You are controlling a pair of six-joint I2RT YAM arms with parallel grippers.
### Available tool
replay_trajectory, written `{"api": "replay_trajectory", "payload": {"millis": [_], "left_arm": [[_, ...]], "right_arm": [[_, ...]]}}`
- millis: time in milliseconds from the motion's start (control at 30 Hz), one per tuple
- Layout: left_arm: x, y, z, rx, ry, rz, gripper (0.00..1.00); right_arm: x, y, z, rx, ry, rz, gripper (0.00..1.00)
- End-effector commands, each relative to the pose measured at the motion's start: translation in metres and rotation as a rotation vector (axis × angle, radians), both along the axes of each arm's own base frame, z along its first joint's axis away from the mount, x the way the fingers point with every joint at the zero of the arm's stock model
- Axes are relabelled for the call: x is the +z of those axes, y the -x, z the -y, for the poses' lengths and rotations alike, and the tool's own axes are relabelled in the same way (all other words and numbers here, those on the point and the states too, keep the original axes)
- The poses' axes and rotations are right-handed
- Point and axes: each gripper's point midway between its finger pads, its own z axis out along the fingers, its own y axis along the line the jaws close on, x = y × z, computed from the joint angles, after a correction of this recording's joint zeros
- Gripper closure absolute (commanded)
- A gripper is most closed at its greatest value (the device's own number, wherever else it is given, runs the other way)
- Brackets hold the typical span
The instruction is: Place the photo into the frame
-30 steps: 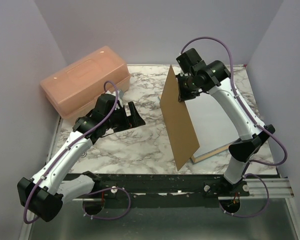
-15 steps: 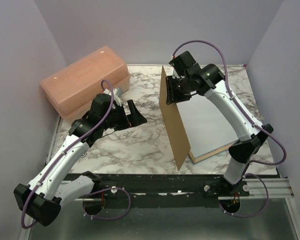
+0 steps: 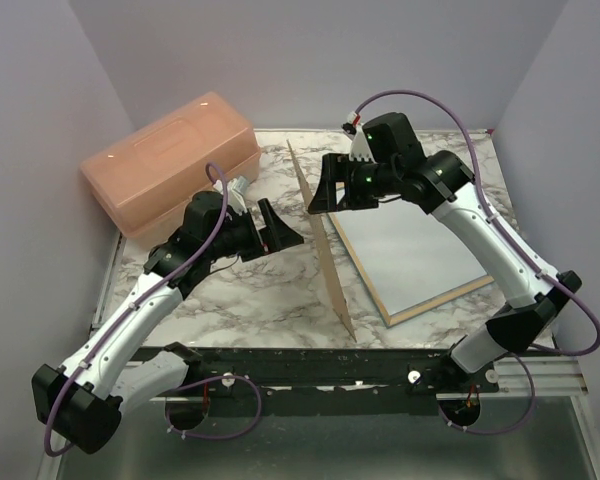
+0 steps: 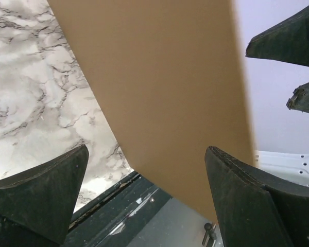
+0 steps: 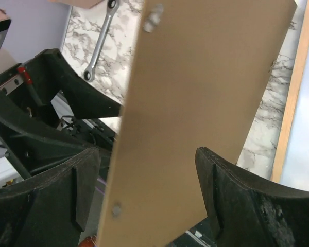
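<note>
Progress: the photo (image 3: 410, 245) appears to be seated in the frame (image 5: 294, 87); closing it with the backing board (image 4: 165, 103) remains.
Photo: white reverse up, right of centre in the top view.
Frame: pale wood side up, flat.
Board: on edge, near upright, centre.
Right gripper (image 5: 147, 154): wide open astride the board, not pinching.
Left gripper (image 4: 147, 149): wide open, empty.

place: robot lab cell | plain lilac walls (image 3: 310, 60) | marble-look table (image 3: 260, 290) | 2 arms (image 3: 140, 305) bolted to rail (image 3: 330, 362)
</note>
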Motion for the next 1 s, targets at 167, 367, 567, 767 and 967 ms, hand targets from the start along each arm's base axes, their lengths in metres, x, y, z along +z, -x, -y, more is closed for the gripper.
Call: {"api": "replay_trajectory", "payload": {"millis": [167,367,567,767,967], "left_arm": [[0.018,0.004,0.016,-0.065,0.154,0.053,0.02],[0.006,0.003,0.026,-0.095,0.202,0.000,0.03],[0.020,0.005,0.017,-0.062,0.192,0.032,0.03],[0.032,0.010,0.011,-0.050,0.208,0.076,0.04],[0.038,0.012,0.009,-0.050,0.231,0.092,0.05]], "right_arm": [[-0.002,0.002,0.000,-0.021,-0.060,0.034,0.16],[-0.017,0.001,0.007,-0.042,-0.030,0.022,0.16],[-0.027,0.001,0.015,-0.064,-0.007,0.020,0.17],[-0.032,0.001,0.015,-0.064,0.000,0.012,0.17],[-0.034,0.002,0.015,-0.063,-0.003,0.007,0.17]]}}
